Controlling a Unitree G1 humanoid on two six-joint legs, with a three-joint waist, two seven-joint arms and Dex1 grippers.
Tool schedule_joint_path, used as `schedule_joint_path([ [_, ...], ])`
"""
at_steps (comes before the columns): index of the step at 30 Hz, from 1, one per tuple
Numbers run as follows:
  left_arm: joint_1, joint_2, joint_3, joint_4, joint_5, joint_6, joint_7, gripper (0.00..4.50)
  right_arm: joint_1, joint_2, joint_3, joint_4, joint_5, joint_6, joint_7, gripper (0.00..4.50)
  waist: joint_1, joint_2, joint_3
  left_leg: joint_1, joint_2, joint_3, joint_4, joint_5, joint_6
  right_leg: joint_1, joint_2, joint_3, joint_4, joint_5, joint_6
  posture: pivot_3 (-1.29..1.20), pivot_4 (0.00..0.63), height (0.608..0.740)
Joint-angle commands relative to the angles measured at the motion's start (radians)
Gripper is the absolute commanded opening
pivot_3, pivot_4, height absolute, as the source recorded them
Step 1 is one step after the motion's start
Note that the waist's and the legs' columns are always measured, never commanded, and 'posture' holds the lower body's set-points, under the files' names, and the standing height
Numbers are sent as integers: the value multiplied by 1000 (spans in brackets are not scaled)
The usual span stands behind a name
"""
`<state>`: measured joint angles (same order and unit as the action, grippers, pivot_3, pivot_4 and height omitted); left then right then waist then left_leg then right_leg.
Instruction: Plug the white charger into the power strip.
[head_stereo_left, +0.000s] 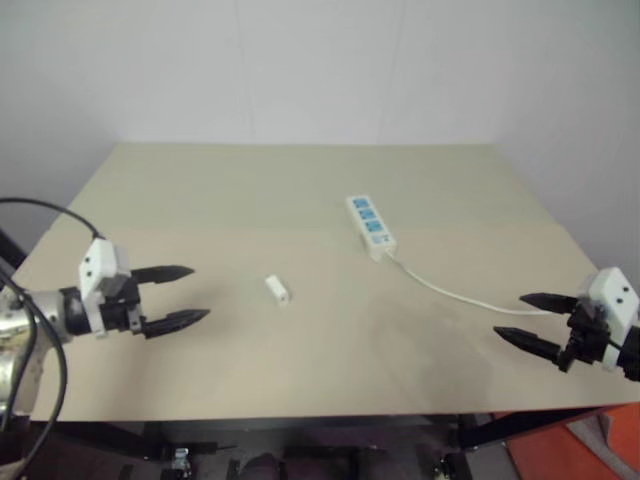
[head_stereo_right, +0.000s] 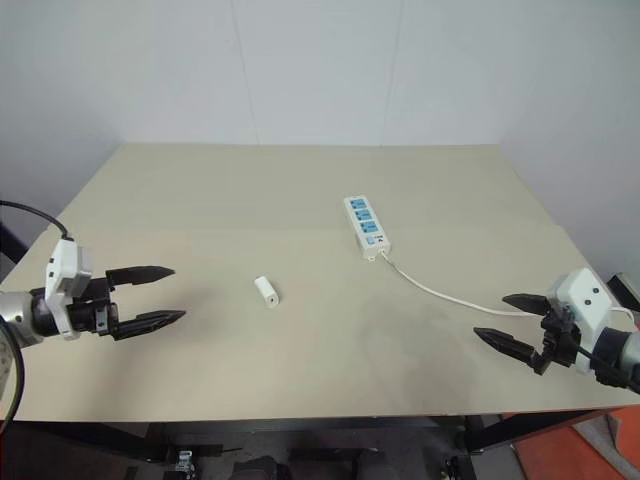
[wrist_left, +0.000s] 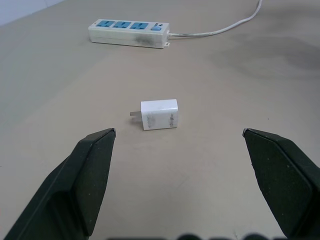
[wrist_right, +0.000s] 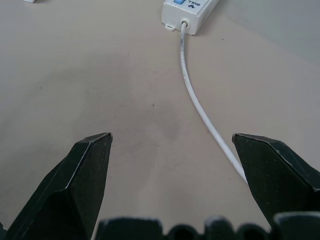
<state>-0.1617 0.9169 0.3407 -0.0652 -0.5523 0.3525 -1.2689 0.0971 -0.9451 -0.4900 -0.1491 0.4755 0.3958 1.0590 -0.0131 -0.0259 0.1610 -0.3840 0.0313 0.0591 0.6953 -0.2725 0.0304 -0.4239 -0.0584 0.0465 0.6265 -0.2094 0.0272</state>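
Observation:
The white charger (head_stereo_left: 277, 289) lies on its side near the middle of the beige table, its prongs visible in the left wrist view (wrist_left: 159, 114). The power strip (head_stereo_left: 370, 225) with three blue sockets lies farther back and to the right, its thin white cord (head_stereo_left: 447, 290) trailing toward the right edge. My left gripper (head_stereo_left: 187, 294) hovers open to the left of the charger, pointing at it, with nothing between its fingers. My right gripper (head_stereo_left: 513, 317) stands open at the table's right side, just short of the cord, which runs ahead of it to the strip's end (wrist_right: 190, 10).
The beige table (head_stereo_left: 250, 200) ends at a white wall behind and drops off at the front edge. An orange object (head_stereo_left: 590, 445) sits below the table's front right corner.

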Motion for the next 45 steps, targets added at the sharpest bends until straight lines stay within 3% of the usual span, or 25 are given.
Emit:
schedule_joint_path([
  [1,-13,27,3,-11,-3,-2,-7,4444,-6,1,-34,-10,16,-6,-6,4500,0,0,0,0,0,0,0,0,0,0,0,0,0,0,0,0,150,740],
  [17,-3,22,1,-29,-3,-5,19,4444,-101,14,54,55,-23,-43,-8,4500,0,0,0,0,0,0,0,0,0,0,0,0,0,0,0,0,150,740],
  [21,-30,9,-25,-20,1,-13,26,4444,-256,82,197,170,-92,-82,-45,4500,-9,-1,0,1,0,1,0,0,0,0,1,1,0,0,0,0,150,740],
  [28,-82,9,-75,5,44,-38,38,4444,-601,255,402,590,-267,-227,-123,4500,-10,-1,1,-1,-1,2,-1,0,0,-2,1,2,0,1,-3,0,150,740],
  [37,-1,11,-57,-52,58,-37,62,4444,-858,377,495,962,-353,-339,-80,4500,-9,0,1,-4,0,2,-1,0,0,-5,0,1,1,2,-3,0,150,740],
  [40,14,8,-54,-69,52,-34,72,4500,-905,398,491,1041,-342,-300,-46,3937,-7,0,1,-4,0,1,-1,0,0,-5,-1,1,1,2,-3,0,150,740],
  [45,13,8,-62,-64,57,-37,81,4500,-945,413,503,1135,-380,-337,-72,2152,-12,0,1,-3,0,2,-1,0,0,-5,0,1,2,2,-3,0,150,740],
])
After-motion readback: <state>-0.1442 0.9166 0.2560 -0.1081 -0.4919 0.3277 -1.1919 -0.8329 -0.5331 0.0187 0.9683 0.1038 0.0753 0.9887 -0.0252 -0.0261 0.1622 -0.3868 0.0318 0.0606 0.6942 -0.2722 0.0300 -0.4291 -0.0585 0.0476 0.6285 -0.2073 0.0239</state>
